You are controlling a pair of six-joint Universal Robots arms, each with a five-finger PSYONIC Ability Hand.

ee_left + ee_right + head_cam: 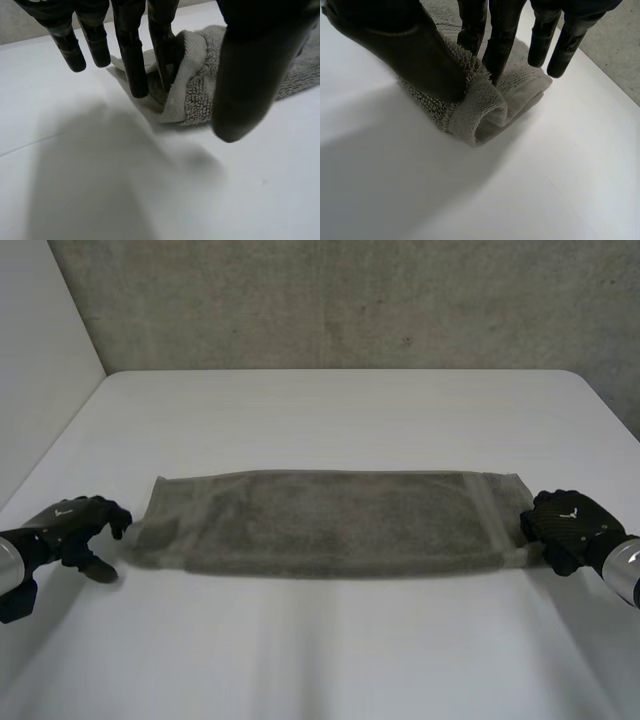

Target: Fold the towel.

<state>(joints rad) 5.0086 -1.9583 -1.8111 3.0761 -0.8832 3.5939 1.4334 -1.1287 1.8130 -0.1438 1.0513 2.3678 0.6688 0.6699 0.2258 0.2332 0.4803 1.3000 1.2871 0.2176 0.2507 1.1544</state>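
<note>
Towel (320,525), flat on bench (330,410). Left hand (72,525) fingers pinch corner thinly; right hand (568,525) fingers pinch rolled end. I fear left slipping, skewing fold.

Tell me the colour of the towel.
The towel is plain grey-brown terry with no pattern; the head view shows it best.

**You were in a robot lab, at a test bench**

Your plain white table (330,410) stood against a raw concrete wall (350,300), with a flat white panel (40,360) closing off its left side. Two machine arms with grey joints reached in over the tabletop. They ended in the black left hand (75,525) and right hand (565,520), one at each end of a single grey towel (320,520). It looked like a lab bench, not a home or a shop.
</note>
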